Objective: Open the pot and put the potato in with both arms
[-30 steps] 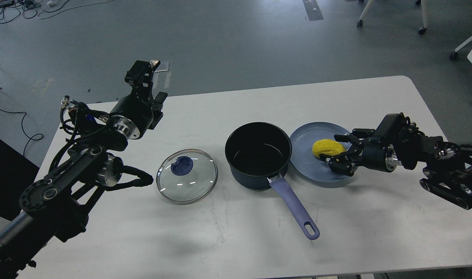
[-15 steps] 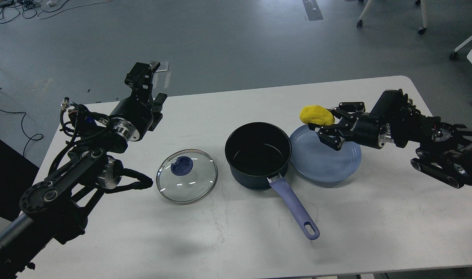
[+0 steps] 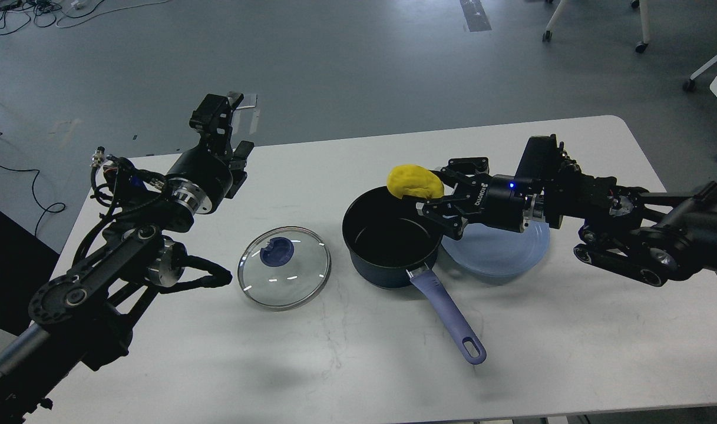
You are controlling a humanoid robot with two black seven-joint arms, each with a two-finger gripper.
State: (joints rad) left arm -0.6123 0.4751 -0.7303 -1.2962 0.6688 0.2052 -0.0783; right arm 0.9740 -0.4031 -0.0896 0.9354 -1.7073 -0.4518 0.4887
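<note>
The dark navy pot (image 3: 392,241) stands open at the table's middle, its lavender handle (image 3: 449,317) pointing toward the front right. Its inside is black and empty. My right gripper (image 3: 432,191) is shut on the yellow potato (image 3: 416,182) and holds it in the air above the pot's far right rim. My left gripper (image 3: 217,121) is raised over the table's far left corner, away from the pot, with nothing in it; its fingers cannot be told apart.
The glass lid (image 3: 284,268) with a blue knob lies flat on the table left of the pot. A light-blue plate (image 3: 499,253) lies right of the pot, partly under my right arm. The white table (image 3: 570,353) ends close to the front.
My right gripper lifted the potato off the plate and carried it left, from over the plate to over the pot's rim. The left arm barely moved.
</note>
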